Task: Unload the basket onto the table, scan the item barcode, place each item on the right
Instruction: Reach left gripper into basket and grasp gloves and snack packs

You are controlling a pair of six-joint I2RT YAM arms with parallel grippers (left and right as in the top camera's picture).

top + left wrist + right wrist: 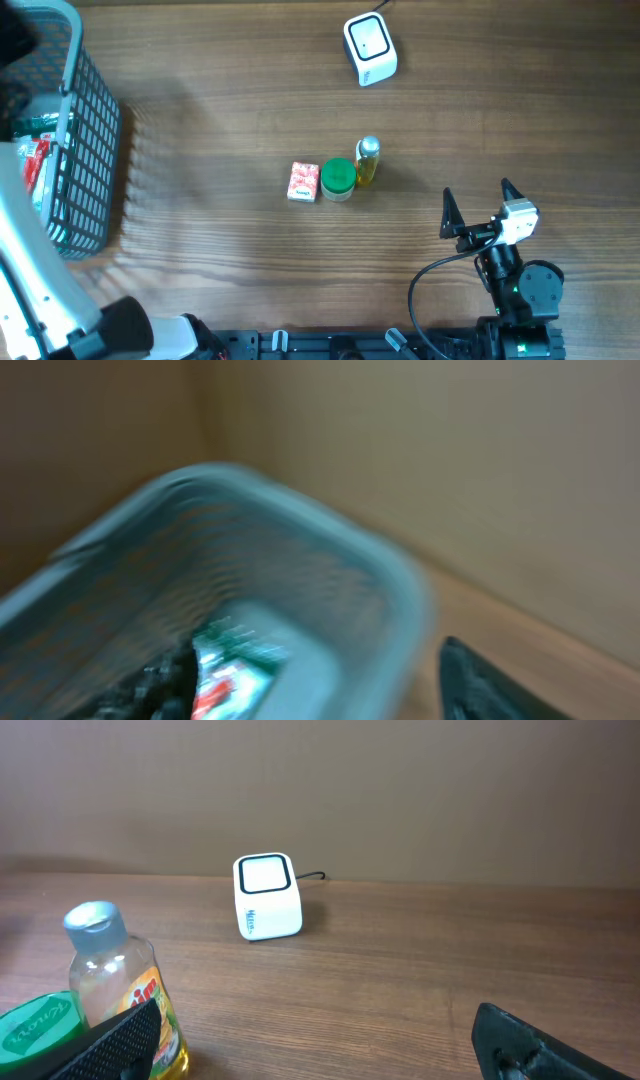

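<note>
Left gripper [318,652] hangs over the grey mesh basket [92,150] at the table's left edge. The wrist view is heavily blurred, but its two dark fingers [165,682] show well apart with nothing pinched between them: spread. Below it, inside the basket, lies a green, white and red packet [232,660]. Overhead shows that packet [35,160] toward the basket's left side, partly hidden by the white arm. Right gripper [477,192] sits low at the table's right side, jaws wide apart and empty, pointing toward the far edge. Three items stand in a row at the centre of the table [200,80]: a pink-red box [303,182], a green-lidded jar [338,180] close against it, and a yellow bottle [367,162] with a grey cap, upright, just beside the jar. The white scanner [370,48] stands near the far edge, well apart from the row, its dark-framed window tilted upward, cable trailing behind.
</note>
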